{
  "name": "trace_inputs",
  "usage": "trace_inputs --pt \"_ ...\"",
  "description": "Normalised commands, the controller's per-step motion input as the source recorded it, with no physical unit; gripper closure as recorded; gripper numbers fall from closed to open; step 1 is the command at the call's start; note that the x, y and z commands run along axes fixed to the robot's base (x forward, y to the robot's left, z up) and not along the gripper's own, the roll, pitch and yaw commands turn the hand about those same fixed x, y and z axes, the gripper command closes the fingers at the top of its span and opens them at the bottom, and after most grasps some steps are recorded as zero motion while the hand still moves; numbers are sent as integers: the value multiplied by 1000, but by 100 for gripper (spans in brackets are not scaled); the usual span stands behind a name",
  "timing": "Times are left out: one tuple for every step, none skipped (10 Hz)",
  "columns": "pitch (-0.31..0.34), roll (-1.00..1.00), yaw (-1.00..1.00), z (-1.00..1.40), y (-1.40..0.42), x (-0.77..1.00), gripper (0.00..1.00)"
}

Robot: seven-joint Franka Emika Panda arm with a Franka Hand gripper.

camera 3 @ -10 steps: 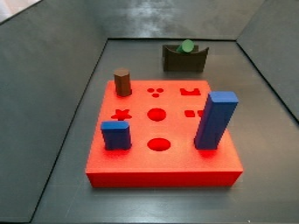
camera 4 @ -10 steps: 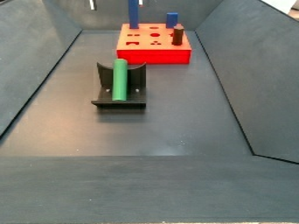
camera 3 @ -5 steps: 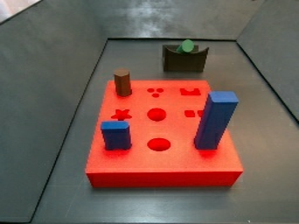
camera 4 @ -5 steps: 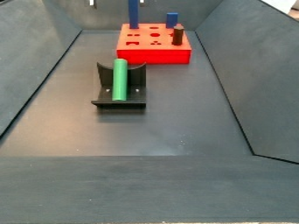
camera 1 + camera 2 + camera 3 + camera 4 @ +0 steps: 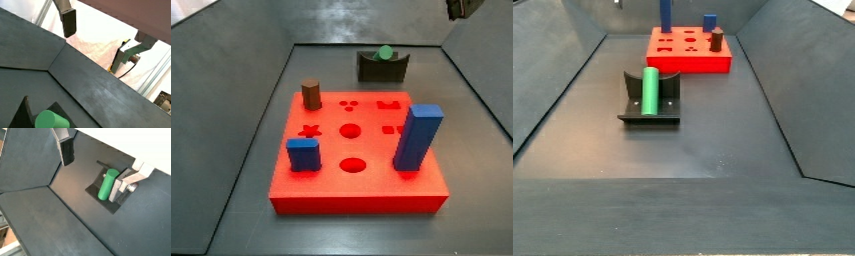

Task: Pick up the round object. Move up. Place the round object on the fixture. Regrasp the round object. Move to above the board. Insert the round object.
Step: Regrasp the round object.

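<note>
Above the grey floor, in a wrist view: the gripper point(image 5: 103, 35) with jaws spread wide and nothing between them. Two fingers counted, one a flat silver plate with a dark pad point(image 5: 68, 23), the other silver and partly cut by the frame edge. Beyond them, one round end of the slim green cylindrical peg point(image 5: 50, 121), resting in the small dark grey notched fixture point(image 5: 22, 118).

In a wrist view again: the gripper point(image 5: 100, 163) parted and empty, well clear of the floor. One green peg point(image 5: 107, 185) lying lengthwise in the notch of the one fixture point(image 5: 95, 188), just beside the silver finger as seen from here, though not touched by it.

In a side view: only a dark part of the gripper point(image 5: 457, 8) at 1 o'clock, against the frame edge; jaw state not readable here. One large red square board point(image 5: 358, 195) with shaped holes at centre. Three pieces standing upright in it: one tall blue block point(image 5: 418, 137) at 4 o'clock, one short blue block point(image 5: 302, 154) at 8 o'clock, one short brown cylinder point(image 5: 311, 95) at 10 o'clock. Beyond the board at 12 o'clock, the fixture point(image 5: 382, 70) with the peg point(image 5: 384, 52) end-on in its notch.

In a side view: the peg point(image 5: 648, 90) lying in the fixture point(image 5: 651, 112) between 10 and 11 o'clock of centre, well apart from the board point(image 5: 690, 62) at 12 o'clock. On the board, the same three pieces: tall blue block point(image 5: 665, 12), short blue block point(image 5: 710, 20), brown cylinder point(image 5: 716, 42).
</note>
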Motion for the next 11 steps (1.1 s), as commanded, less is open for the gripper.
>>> trace_inputs --pt "79 210 164 -6 -28 81 0" --pt "71 188 84 -1000 74 31 0" --pt "57 182 87 -1000 73 36 0" --pt "31 157 92 -1000 67 45 0" --pt "13 121 96 -1000 62 54 0" --pt "-13 85 93 -1000 60 68 0" --pt "-31 69 87 -1000 55 75 0" --pt "-54 69 71 -1000 50 86 0" --pt "-59 71 57 -1000 44 94 0" --pt "-63 67 41 -1000 40 105 0" --pt "-63 69 27 -1000 38 112 0"
